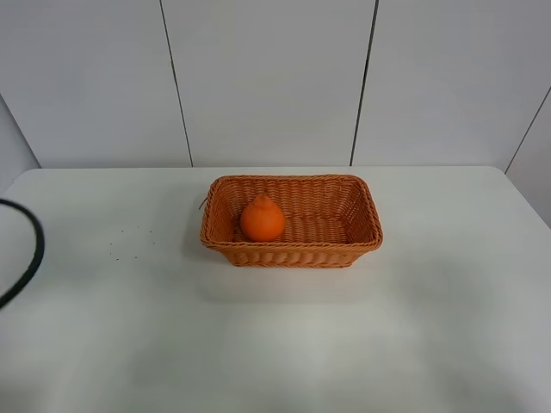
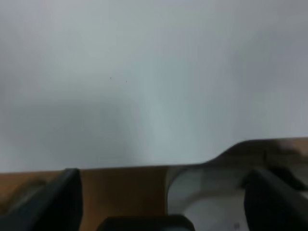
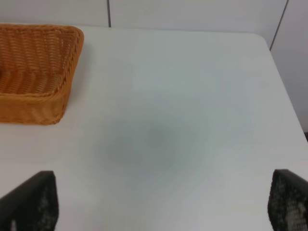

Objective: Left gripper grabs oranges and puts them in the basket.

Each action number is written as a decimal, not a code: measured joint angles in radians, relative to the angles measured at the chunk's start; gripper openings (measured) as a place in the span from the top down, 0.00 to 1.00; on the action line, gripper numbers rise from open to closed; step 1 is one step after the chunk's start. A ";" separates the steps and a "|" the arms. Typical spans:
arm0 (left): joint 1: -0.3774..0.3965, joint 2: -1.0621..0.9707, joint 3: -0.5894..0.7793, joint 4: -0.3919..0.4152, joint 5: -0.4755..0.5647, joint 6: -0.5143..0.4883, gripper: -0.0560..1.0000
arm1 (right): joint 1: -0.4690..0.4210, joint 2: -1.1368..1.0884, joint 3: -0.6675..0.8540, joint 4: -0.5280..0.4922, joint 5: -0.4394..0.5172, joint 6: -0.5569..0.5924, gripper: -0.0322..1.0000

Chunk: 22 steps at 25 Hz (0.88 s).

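Nearest the high camera lies bare white table (image 1: 284, 361), with only a loop of black cable (image 1: 34, 249) entering at the left edge. Neither arm appears in that view. On the left wrist view, the left gripper (image 2: 163, 202) shows its two dark fingers spread wide with nothing between them, hovering over blank tabletop near the table's edge. On the right wrist view, the right gripper (image 3: 159, 202) is likewise spread and empty, with one corner of the basket (image 3: 43, 72) visible beyond it. Farther back, at table centre, the orange (image 1: 262, 218) sits upright inside the basket, toward its left half, apparently resting on the woven floor. Judgement: the placement appears complete. Residual risk is slight; the trailing cable could snag if the left arm swings, and any renewed reach toward the basket could nudge it or roll the fruit.
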 joint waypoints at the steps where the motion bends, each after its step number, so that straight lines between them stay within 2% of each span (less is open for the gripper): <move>1: 0.000 -0.058 0.032 0.000 -0.018 0.000 0.19 | 0.000 0.000 0.000 0.000 0.000 0.000 0.30; 5: 0.000 -0.319 0.130 0.000 -0.062 0.000 0.19 | 0.000 0.000 0.000 0.000 0.000 0.000 0.30; 12: 0.000 -0.650 0.139 0.000 -0.077 0.000 0.19 | 0.000 0.000 0.000 0.000 0.000 0.000 0.30; 22: 0.000 -0.693 0.139 0.000 -0.077 -0.006 0.19 | 0.000 0.000 0.000 0.000 0.000 0.000 0.30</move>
